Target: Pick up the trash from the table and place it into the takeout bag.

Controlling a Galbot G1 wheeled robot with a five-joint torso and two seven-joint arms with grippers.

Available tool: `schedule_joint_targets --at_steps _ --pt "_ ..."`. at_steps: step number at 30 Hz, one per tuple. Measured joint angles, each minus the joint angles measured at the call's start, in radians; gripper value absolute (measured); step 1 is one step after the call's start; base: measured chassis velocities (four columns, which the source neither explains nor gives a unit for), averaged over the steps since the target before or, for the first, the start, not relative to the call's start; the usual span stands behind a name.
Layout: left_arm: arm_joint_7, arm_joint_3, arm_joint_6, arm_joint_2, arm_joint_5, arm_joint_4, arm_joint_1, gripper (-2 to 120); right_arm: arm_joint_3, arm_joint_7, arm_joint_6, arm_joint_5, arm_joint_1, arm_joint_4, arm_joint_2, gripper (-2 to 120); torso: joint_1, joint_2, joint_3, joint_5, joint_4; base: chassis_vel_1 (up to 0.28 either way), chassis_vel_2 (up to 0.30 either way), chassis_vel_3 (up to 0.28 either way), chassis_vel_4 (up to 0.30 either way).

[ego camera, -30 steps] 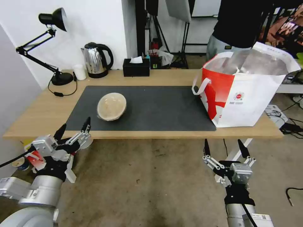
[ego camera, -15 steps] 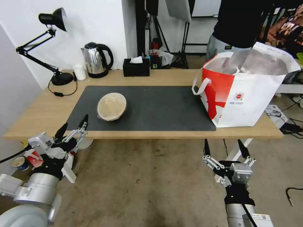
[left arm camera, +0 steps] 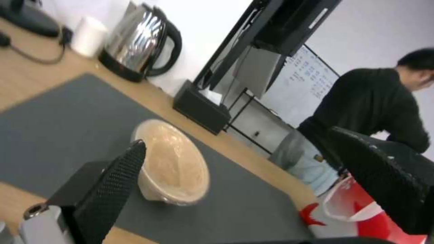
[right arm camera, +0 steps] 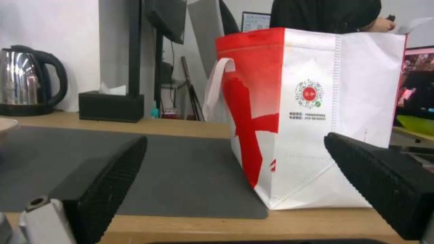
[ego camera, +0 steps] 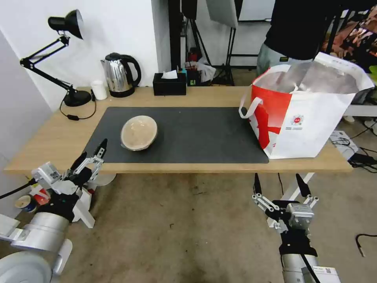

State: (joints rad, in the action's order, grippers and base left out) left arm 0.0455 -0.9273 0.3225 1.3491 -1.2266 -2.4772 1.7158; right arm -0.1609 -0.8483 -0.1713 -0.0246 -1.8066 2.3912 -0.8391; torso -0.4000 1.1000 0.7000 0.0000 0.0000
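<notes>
Both tools, left [ego camera: 91, 154] and right [ego camera: 279, 184], hang wide open, empty, before the table [ego camera: 51, 137].

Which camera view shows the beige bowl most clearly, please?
The head view: the whole beige bowl lies on the dark mat, unobstructed. In the left wrist view a finger partly hides it; the right wrist view catches its rim.

Even, bright indoor light; soft shadows, some glare and blur.

From the head view the long light-wood table [ego camera: 196, 96] is evenly lit with faint shadows, and straight lines bow toward the frame edges. The shiny steel kettle with a black handle [ego camera: 118, 74] carries bright reflections; the silver foil lining of the large white-and-red takeout bag [ego camera: 310, 110] gleams palely. In the left wrist view the shallow beige round bowl [left arm camera: 174, 162] is soft, the background smeared.
</notes>
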Motion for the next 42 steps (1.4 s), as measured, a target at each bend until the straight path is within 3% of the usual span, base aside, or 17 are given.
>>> schedule_joint_targets --at_steps 3,4,13,20,22,23,24,29,42 --pt "0.007 -0.004 0.007 -0.004 -0.033 0.007 -0.005 100 0.0 0.0 0.0 0.0 0.0 0.0 0.0 100 0.0 0.0 0.0 0.0 0.0 0.0 0.0 0.0 0.0" --pt "0.021 -0.014 0.024 -0.012 -0.104 0.022 -0.016 100 0.0 0.0 0.0 0.0 0.0 0.0 0.0 100 0.0 0.0 0.0 0.0 0.0 0.0 0.0 0.0 0.0" --pt "0.062 -0.041 0.072 -0.037 -0.311 0.066 -0.046 100 0.0 0.0 0.0 0.0 0.0 0.0 0.0 100 0.0 0.0 0.0 0.0 -0.0001 0.0 0.0 0.0 0.0" --pt "0.068 -0.045 0.082 -0.042 -0.33 0.071 -0.051 100 0.0 0.0 0.0 0.0 0.0 0.0 0.0 100 0.0 0.0 0.0 -0.0001 0.0003 0.0 0.0 0.0 0.0" --pt "0.089 -0.063 0.132 -0.072 -0.373 0.094 -0.08 100 0.0 0.0 0.0 0.0 0.0 0.0 0.0 100 0.0 0.0 0.0 0.0 0.0007 0.0 0.0 0.0 0.0" --pt "0.11 -0.084 0.178 -0.106 -0.414 0.117 -0.111 100 0.0 0.0 0.0 0.0 0.0 0.0 0.0 100 0.0 0.0 0.0 0.0002 -0.001 0.0 0.0 0.0 0.0" --pt "0.134 -0.092 0.202 -0.125 -0.441 0.129 -0.128 100 0.0 0.0 0.0 0.0 0.0 0.0 0.0 100 0.0 0.0 0.0 -0.0005 -0.0004 0.0 0.0 0.0 0.0" --pt "0.175 -0.111 0.217 -0.144 -0.477 0.144 -0.152 100 0.0 0.0 0.0 0.0 0.0 0.0 0.0 100 0.0 0.0 0.0 0.0003 0.0 0.0 0.0 0.0 0.0" --pt "0.178 -0.101 0.236 -0.118 -0.471 0.143 -0.155 100 0.0 0.0 0.0 0.0 0.0 0.0 0.0 100 0.0 0.0 0.0 0.0001 0.0 0.0 0.0 0.0 0.0"
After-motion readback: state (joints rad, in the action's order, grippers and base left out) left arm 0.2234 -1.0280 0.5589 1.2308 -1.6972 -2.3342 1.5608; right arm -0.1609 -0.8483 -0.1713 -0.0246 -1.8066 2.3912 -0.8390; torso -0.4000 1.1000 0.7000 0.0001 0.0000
